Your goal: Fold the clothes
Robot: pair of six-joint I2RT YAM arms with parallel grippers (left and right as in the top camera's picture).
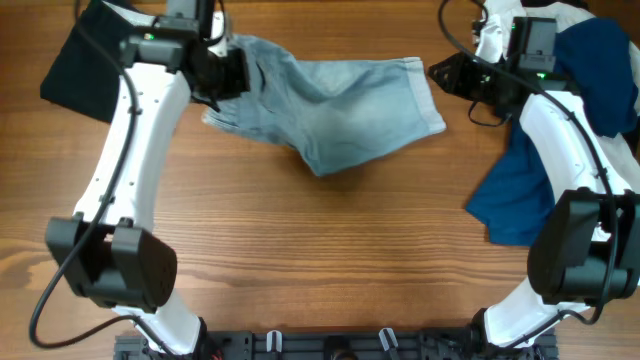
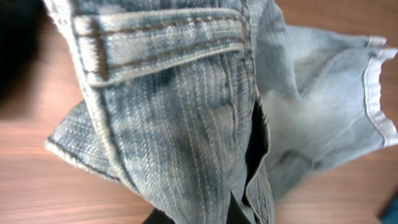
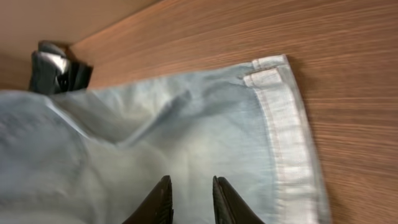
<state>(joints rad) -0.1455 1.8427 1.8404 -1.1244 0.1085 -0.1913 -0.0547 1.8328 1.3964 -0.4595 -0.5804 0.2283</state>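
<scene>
The faded light-blue denim shorts (image 1: 340,110) extend across the far middle of the table, waistband to the left and hemmed legs to the right. My left gripper (image 1: 230,75) is shut on the waistband end, holding it high above the table. In the left wrist view the belt loop (image 2: 161,43) and bunched denim (image 2: 186,143) fill the frame and hide most of the fingers. My right gripper (image 1: 434,74) hovers at the leg hem (image 3: 283,130). Its jaws stand slightly apart over the fabric (image 3: 189,182), with nothing between them.
A black garment (image 1: 78,65) lies at the far left corner. A navy-blue garment (image 1: 600,75) drapes over the far right and down to the table (image 1: 515,195), with white cloth (image 1: 498,25) behind it. Bare wood (image 1: 320,250) stretches in front of the shorts.
</scene>
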